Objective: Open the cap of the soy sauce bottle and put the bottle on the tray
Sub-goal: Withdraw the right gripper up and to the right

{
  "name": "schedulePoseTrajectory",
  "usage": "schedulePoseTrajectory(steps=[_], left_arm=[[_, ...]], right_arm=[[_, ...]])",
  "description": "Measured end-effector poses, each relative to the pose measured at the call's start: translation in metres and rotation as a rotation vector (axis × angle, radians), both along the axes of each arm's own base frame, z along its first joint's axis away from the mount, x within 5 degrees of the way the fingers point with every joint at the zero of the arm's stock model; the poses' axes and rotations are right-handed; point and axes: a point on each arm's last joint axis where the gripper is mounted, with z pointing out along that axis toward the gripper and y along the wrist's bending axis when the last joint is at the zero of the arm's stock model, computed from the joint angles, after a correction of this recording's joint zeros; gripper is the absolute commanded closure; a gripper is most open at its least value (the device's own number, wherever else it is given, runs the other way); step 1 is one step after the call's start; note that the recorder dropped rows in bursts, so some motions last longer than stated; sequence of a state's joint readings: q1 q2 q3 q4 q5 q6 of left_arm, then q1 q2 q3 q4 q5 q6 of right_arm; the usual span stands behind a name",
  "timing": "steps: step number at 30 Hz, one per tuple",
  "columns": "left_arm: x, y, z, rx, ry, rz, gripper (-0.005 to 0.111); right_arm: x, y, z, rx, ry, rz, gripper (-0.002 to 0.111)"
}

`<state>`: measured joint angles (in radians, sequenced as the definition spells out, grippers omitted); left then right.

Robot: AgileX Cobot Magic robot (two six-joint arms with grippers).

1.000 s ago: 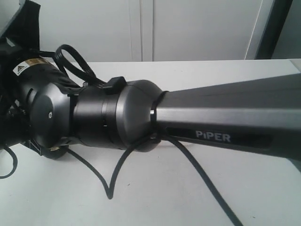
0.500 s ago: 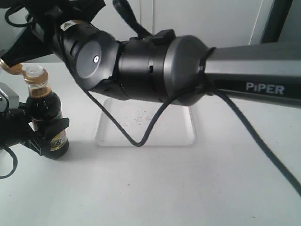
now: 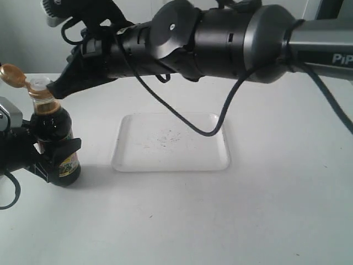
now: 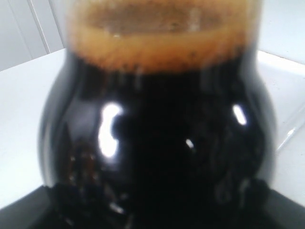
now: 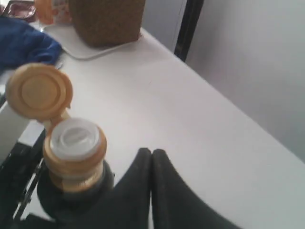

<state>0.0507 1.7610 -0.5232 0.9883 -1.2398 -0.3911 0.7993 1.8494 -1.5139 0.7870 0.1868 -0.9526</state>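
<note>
The soy sauce bottle (image 3: 52, 130) stands upright on the table at the far left, a short way left of the tray (image 3: 212, 152). Its golden cap (image 3: 12, 76) is flipped back on its hinge, baring the white spout (image 3: 39, 84). My left gripper (image 3: 54, 152) is shut on the bottle's belly; in the left wrist view the dark bottle (image 4: 157, 143) fills the frame. My right gripper (image 3: 56, 88) hovers just right of the spout, shut and holding nothing. The right wrist view shows the cap (image 5: 39, 90), the spout (image 5: 74, 138) and the right gripper (image 5: 151, 155) with its tips pressed together beside the neck.
The right arm (image 3: 220, 33) spans the upper part of the exterior view, its cable (image 3: 215, 130) hanging down over the tray. Beyond the bottle, the right wrist view shows a brown box (image 5: 107, 19) on a white board and a blue cloth (image 5: 24, 45).
The right arm has moved aside from in front of the camera, uncovering the tray and bottle. The cap stands open. The left gripper and bottle have not moved.
</note>
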Motion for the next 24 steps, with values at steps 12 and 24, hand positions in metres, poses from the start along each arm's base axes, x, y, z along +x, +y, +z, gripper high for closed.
schedulePoseTrajectory(steps=[12,24], left_arm=[[0.000,0.000,0.000,0.001,-0.001,0.000,0.107],[0.000,0.000,0.000,0.001,-0.001,0.000,0.107]], right_arm=[[0.014,-0.040,-0.007,-0.174,0.126,0.060,0.108],[0.043,-0.123,-0.025,-0.538,0.325,-0.236,0.108]])
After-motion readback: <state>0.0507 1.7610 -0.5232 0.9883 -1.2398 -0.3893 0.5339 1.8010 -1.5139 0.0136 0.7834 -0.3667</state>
